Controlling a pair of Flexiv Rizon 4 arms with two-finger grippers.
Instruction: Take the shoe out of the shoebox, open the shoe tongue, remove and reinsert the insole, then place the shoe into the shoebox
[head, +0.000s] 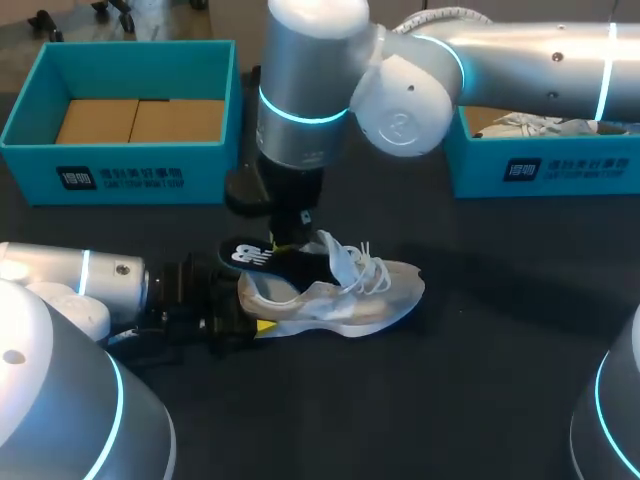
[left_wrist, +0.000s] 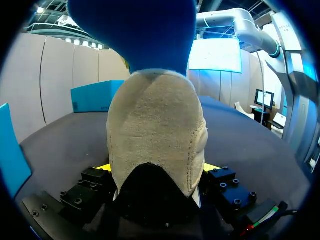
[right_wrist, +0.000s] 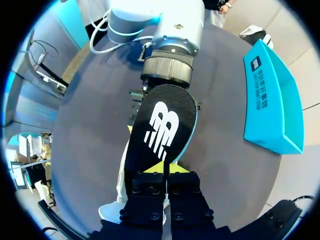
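1. Shoe (head: 345, 298) is on the table (head: 480, 380), outside both boxes, heel toward the left arm.
2. Left gripper (left_wrist: 155, 172) is clamped on the heel, one yellow tip on each side.
3. Right gripper (right_wrist: 164, 169) is pinched narrow on the insole (right_wrist: 162, 125), holding it over the heel with the logo side up.
4. The insole's front end is probably inside the shoe, but the laces hide it.
5. Left box (head: 120, 175) is open. Right box (head: 560, 170) holds a second shoe (head: 530, 127).
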